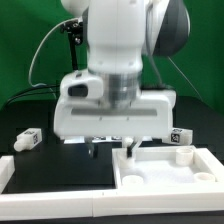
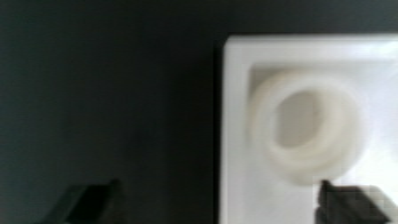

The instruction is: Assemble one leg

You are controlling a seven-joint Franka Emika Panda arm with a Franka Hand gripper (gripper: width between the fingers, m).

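The large white square tray (image 1: pixel 205 175) lies on the black table at the exterior view's lower right. My gripper (image 1: pixel 112 149) hangs open and empty just above the tray's far-left corner. One small white leg (image 1: pixel 28 139) with a black-and-white tag lies at the exterior view's left. Another leg (image 1: pixel 181 137) lies behind the tray at the right. In the wrist view the tray's corner (image 2: pixel 249 60) shows a round raised socket (image 2: pixel 306 125). My gripper (image 2: pixel 222 205) straddles the tray's edge, one fingertip (image 2: pixel 89 202) over the black table and the other over the tray.
A white L-shaped bar (image 1: pixel 12 172) borders the black mat at the exterior view's lower left. A green backdrop and black cables stand behind the arm. The arm's white body hides the middle of the table behind it.
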